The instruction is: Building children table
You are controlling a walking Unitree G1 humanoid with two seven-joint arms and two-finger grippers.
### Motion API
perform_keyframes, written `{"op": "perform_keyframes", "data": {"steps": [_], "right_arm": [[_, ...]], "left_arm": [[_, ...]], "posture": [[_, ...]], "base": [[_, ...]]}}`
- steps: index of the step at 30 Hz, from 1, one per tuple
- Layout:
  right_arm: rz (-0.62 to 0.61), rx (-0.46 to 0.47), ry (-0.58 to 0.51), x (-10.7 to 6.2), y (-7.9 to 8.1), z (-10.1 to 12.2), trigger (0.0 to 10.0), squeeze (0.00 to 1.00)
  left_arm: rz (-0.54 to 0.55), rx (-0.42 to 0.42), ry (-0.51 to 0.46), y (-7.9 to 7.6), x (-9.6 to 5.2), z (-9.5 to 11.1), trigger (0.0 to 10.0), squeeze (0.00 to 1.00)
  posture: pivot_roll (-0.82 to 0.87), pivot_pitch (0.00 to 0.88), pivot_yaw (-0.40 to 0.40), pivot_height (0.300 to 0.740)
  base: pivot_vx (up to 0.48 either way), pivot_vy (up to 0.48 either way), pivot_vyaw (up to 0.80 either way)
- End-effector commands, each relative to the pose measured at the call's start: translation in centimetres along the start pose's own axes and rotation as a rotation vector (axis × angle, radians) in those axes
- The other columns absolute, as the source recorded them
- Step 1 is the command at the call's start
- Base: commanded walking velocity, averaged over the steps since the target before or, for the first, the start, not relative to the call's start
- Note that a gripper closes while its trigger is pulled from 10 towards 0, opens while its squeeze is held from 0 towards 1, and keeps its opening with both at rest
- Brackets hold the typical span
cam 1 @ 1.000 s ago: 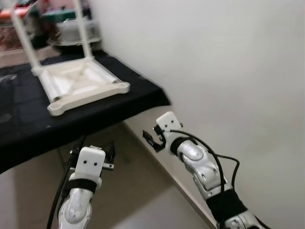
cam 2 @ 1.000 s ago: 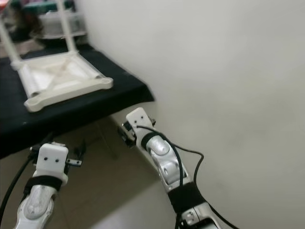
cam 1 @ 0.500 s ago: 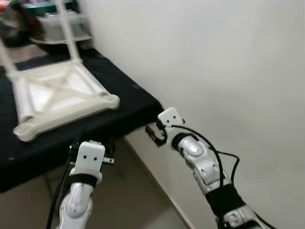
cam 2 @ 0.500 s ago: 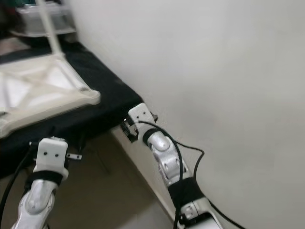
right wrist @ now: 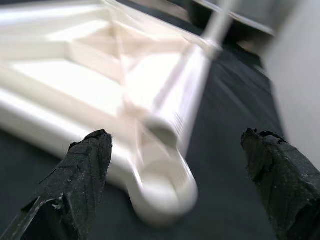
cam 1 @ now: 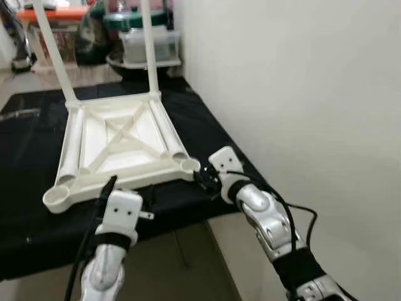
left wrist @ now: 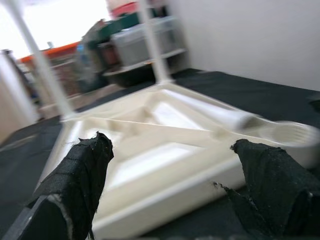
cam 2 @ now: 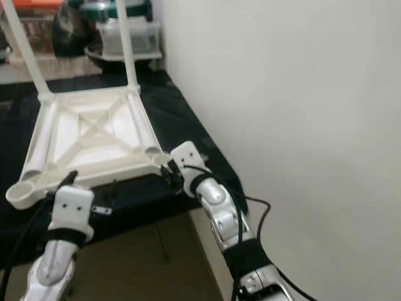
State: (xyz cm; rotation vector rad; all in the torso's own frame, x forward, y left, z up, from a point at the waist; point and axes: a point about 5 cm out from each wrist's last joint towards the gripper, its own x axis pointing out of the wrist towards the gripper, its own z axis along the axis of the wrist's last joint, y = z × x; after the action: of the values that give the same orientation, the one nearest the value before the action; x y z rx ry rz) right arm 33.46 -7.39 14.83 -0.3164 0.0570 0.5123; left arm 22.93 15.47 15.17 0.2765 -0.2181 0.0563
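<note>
A white children's table lies upside down on a black-covered table. Two white legs stand up from its far corners. Its near corners show empty round sockets. My left gripper hovers at the near edge of the white frame, open, with the frame between and beyond its fingers. My right gripper is open just beside the near right socket, holding nothing.
A plain white wall runs close along the right side. Plastic storage boxes and clutter stand behind the black table. Bare tan floor lies below its near edge.
The view has shifted so the black table sits closer and more central. Both grippers are now at the near edge of the white frame.
</note>
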Motion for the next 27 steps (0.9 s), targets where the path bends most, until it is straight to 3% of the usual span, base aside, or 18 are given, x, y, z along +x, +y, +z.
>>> {"op": "perform_keyframes", "data": {"steps": [1,9,17,20,22,26,27], "right_arm": [[0.025,0.007,-0.025,0.2,0.6,0.5,10.0,0.0],[0.027,0.028,-0.035,0.3,0.3,0.6,10.0,0.0],[0.063,-0.144,-0.02,0.1,-1.1,0.0,10.0,0.0],[0.136,-0.213,0.006,0.0,-1.4,-0.6,10.0,0.0],[0.189,-0.292,0.028,-0.1,-2.0,-1.1,10.0,0.0],[0.208,-0.355,0.039,0.0,-2.4,-1.3,10.0,0.0],[0.209,-0.417,0.051,0.2,-2.6,-1.5,10.0,0.0]], "left_arm": [[0.003,0.01,0.019,0.2,-0.1,-0.4,10.0,0.0],[0.022,0.023,0.024,0.2,0.0,-0.6,10.0,0.0],[0.028,0.033,0.03,0.3,0.0,-0.8,10.0,0.0],[0.034,0.036,0.034,0.4,0.1,-0.9,10.0,0.0],[0.053,0.061,0.072,0.8,-0.1,-1.5,10.0,0.0],[0.068,0.083,0.109,1.2,-0.2,-2.1,10.0,0.0],[0.07,0.084,0.114,1.3,-0.2,-2.2,10.0,0.0]], "posture": [[0.03,0.0,-0.067,0.74],[0.03,0.0,-0.069,0.74],[0.03,0.0,-0.069,0.74],[0.03,0.0,-0.068,0.74],[0.02,0.0,-0.072,0.74],[0.03,0.0,-0.075,0.74],[0.03,0.0,-0.075,0.74]], "base": [[0.349,0.0,0.8],[0.0,0.0,0.0],[0.0,0.0,0.0],[0.0,0.0,0.0],[0.0,0.0,0.0],[0.0,0.0,0.0],[0.0,0.0,0.0]]}}
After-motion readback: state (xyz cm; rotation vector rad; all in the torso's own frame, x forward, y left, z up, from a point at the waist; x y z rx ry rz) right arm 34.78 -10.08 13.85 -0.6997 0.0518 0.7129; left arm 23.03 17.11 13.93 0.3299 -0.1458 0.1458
